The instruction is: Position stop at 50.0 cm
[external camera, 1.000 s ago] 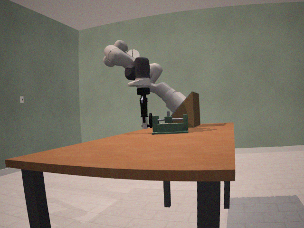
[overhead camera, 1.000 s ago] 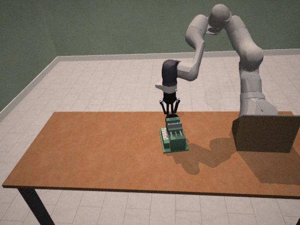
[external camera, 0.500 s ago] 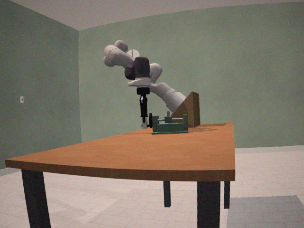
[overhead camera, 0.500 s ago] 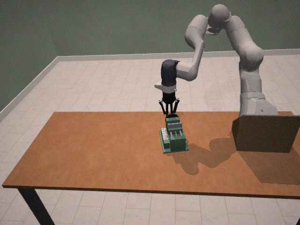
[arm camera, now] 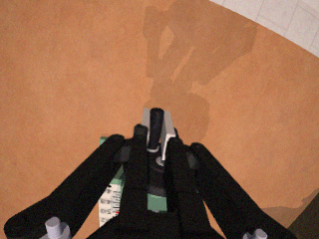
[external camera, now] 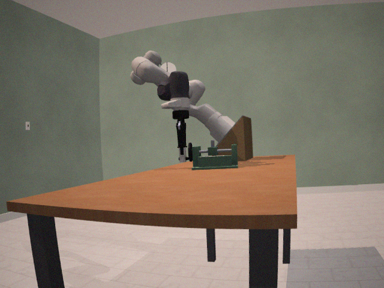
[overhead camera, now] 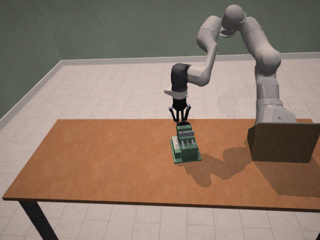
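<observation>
A small green stop fixture [overhead camera: 186, 145] stands on the brown table, with grey rods, a sliding green stop block [external camera: 212, 151] and a white scale strip [overhead camera: 176, 144] along its left side. Its black handwheel [external camera: 189, 151] sits at the far end of the fixture. My gripper [overhead camera: 180, 121] hangs straight down over that end and is shut on the handwheel's handle [arm camera: 156, 129], which shows as a dark peg between the fingertips in the wrist view. The scale's numbers are too small to read.
The arm's brown base box [overhead camera: 283, 142] stands at the table's right side, behind and to the right of the fixture. The arm's shadow lies on the table between them. The table's far edge runs just behind the gripper.
</observation>
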`<action>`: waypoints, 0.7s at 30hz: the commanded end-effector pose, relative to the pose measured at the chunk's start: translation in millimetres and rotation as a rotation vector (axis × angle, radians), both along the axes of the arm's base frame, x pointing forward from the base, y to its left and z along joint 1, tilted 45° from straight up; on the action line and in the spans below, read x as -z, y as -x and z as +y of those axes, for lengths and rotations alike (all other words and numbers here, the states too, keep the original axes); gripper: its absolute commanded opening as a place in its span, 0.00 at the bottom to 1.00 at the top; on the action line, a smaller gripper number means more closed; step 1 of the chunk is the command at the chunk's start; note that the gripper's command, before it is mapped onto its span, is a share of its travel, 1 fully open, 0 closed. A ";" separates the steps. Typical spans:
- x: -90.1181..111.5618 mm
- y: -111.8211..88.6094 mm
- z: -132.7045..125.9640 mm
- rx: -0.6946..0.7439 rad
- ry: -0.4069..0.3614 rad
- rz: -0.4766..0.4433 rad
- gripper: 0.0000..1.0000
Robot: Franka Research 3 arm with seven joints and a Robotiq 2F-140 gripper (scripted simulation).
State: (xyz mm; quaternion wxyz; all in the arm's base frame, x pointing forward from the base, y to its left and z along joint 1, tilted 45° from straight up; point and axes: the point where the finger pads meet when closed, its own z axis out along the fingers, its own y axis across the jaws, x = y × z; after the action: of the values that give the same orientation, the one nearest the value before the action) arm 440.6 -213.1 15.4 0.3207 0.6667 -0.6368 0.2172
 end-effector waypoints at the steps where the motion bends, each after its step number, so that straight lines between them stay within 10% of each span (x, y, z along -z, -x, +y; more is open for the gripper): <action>1: 0.3 -3.3 0.1 -0.003 -0.002 -0.001 0.04; 21: -1.1 -7.3 2.0 -0.003 -0.002 -0.001 0.04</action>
State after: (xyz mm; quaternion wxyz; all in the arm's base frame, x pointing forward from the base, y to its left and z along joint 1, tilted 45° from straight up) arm 443.3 -212.2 16.0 0.3221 0.6661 -0.6371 0.2160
